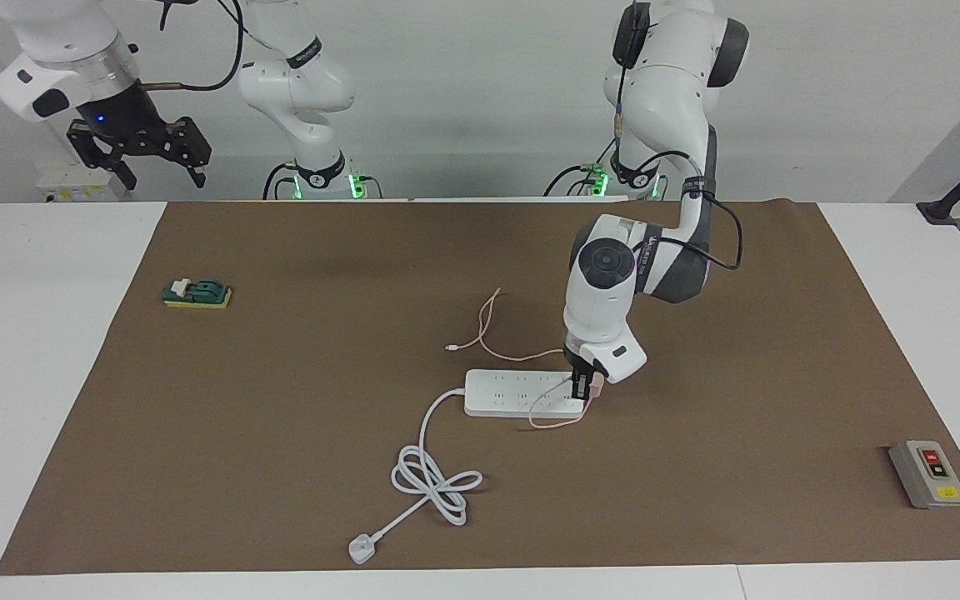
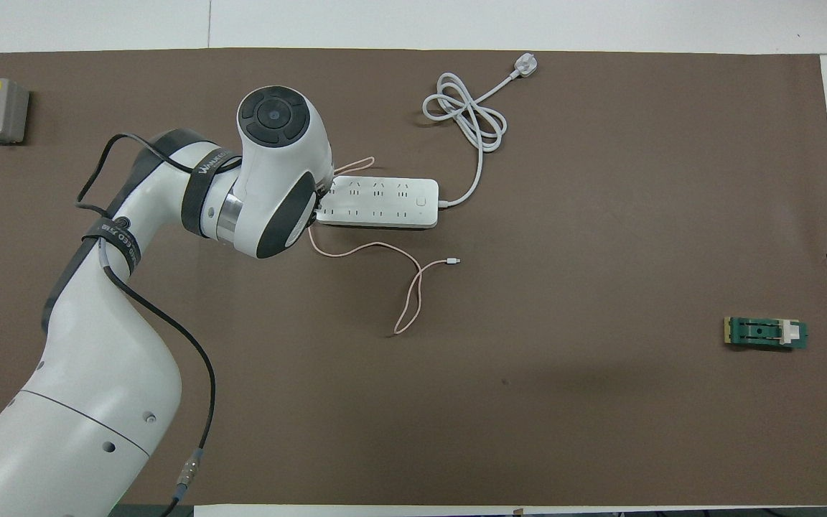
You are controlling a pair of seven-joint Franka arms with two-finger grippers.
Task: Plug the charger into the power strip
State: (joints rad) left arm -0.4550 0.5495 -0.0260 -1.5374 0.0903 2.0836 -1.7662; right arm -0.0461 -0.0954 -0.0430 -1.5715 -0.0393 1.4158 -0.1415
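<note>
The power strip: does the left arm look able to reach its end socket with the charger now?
Probably yes. The left gripper, shut on the charger, hangs right over the end of the power strip toward the left arm, and only the charger's own thin cable lies there.

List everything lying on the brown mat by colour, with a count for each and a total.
White: 1, the power strip with its cord.
Pink: 1, the charger with its cable, held in the left gripper over the strip's end.
Green: 1, the small green block.
Grey: 1, the button box.
Total: 4
</note>
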